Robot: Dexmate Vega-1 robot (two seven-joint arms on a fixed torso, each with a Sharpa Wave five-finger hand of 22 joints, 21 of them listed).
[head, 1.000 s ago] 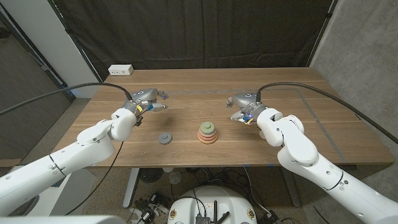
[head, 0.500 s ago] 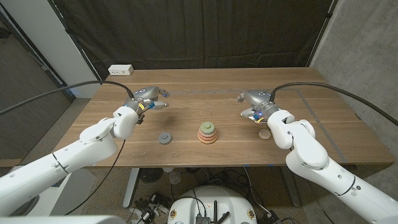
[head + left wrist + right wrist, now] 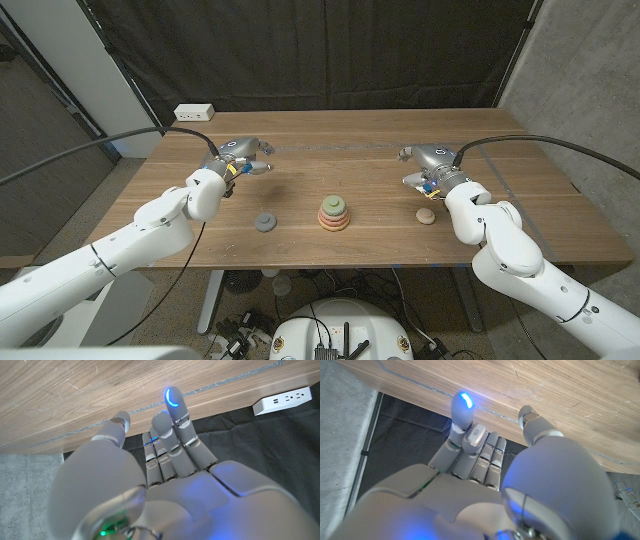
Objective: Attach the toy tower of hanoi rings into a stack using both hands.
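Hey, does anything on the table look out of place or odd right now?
Two pieces sit apart from the ring stack: a grey ring lies to its left and a small tan piece to its right, near the right hand. Both hands hold nothing. Nothing looks spilled or damaged.

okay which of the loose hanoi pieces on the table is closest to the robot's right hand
The small tan round piece, lying just in front of the right hand. The grey ring lies left of the stacked coloured rings, nearer the left hand.
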